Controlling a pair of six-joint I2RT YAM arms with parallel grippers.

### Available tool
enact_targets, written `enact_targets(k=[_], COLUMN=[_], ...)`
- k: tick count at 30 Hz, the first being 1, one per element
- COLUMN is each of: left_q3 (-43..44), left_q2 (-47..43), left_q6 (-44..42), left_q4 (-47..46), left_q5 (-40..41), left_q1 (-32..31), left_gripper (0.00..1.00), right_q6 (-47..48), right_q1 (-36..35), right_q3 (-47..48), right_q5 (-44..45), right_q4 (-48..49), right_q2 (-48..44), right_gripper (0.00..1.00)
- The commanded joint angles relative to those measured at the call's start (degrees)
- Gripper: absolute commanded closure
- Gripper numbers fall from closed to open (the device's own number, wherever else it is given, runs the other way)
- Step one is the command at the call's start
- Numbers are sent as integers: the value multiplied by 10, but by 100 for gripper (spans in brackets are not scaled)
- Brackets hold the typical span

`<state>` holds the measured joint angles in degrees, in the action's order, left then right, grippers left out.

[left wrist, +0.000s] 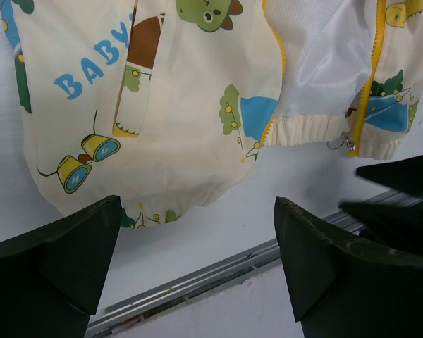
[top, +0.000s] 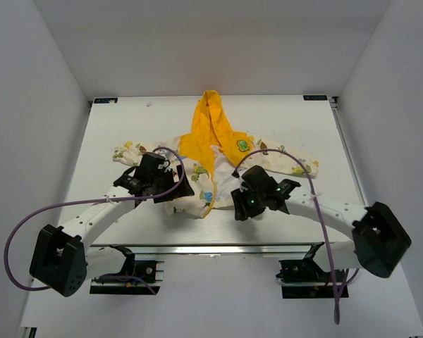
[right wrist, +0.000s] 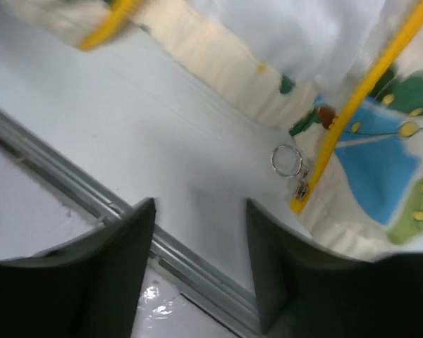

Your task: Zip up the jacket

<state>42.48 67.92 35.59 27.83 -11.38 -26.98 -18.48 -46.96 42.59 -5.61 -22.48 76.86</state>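
Currently unzipped; the grab looks risky.
Left hand (left wrist: 197, 271) wide open, empty, over left panel. Jacket (top: 210, 163) mid bench (top: 282, 125), hood toward far edge, hem close to near edge. Right hand (right wrist: 201, 250) open, empty, near pull ring (right wrist: 287, 160): small, lying flat, so slips or pinched fabric likely. Tight at near edge; room toward far corners.

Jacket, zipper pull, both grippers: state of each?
jacket: flat on the table, front open, unzipped, white lining showing
zipper pull: at the bottom hem, ring lying loose, not gripped
left gripper: open, empty, near the hem
right gripper: open, empty, close to the zipper pull
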Motion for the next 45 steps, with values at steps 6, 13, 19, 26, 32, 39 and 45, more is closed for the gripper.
enact_targets(k=[6, 13, 19, 26, 32, 39, 45], left_q3=[-2, -1, -3, -5, -5, 2, 5], left_q2=[-10, -10, -9, -7, -7, 3, 0], left_q6=[-3, -5, -7, -7, -7, -8, -8], left_q4=[-6, -3, -1, 0, 1, 3, 6], left_q5=[-5, -1, 6, 9, 11, 7, 8], left_q1=[-3, -3, -3, -3, -3, -3, -3], left_gripper=[2, 2, 2, 2, 2, 2, 2], right_q6=[-9, -52, -33, -31, -36, -35, -88], right_q1=[-4, 16, 20, 28, 37, 47, 47], right_q3=[79, 76, 68, 67, 51, 48, 47], right_q5=[128, 226, 204, 212, 202, 168, 154], right_q4=[-125, -187, -148, -131, -111, -91, -82], right_q2=[-109, -76, -25, 44, 50, 50, 44], right_gripper=[19, 23, 27, 28, 38, 37, 38])
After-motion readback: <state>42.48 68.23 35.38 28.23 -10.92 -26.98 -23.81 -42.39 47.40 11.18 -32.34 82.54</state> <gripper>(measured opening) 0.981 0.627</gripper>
